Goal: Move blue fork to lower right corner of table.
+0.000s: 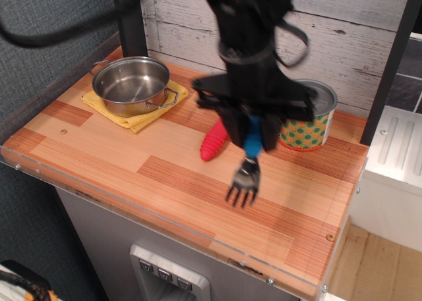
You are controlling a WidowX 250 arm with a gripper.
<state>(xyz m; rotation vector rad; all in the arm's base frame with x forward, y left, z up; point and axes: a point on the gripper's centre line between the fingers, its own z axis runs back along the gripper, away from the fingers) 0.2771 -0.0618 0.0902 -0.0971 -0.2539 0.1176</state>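
Black and motion-blurred, the robot gripper (252,131) was clamped on the short blue-handled fork (248,164), tines hanging above the striped wooden table (165,176); it hid most of the red-handled metal spoon (212,145).

Gripper (252,131) motion-blurred, fingers indistinct. Blue fork (248,164) handle mostly hidden inside it. Red spoon (213,143) bowl and can (307,120) left side hidden behind arm.

bg: whitewashed plank wall (343,24) | L: grey fabric panel (46,64) | R: light wood floor (376,268)
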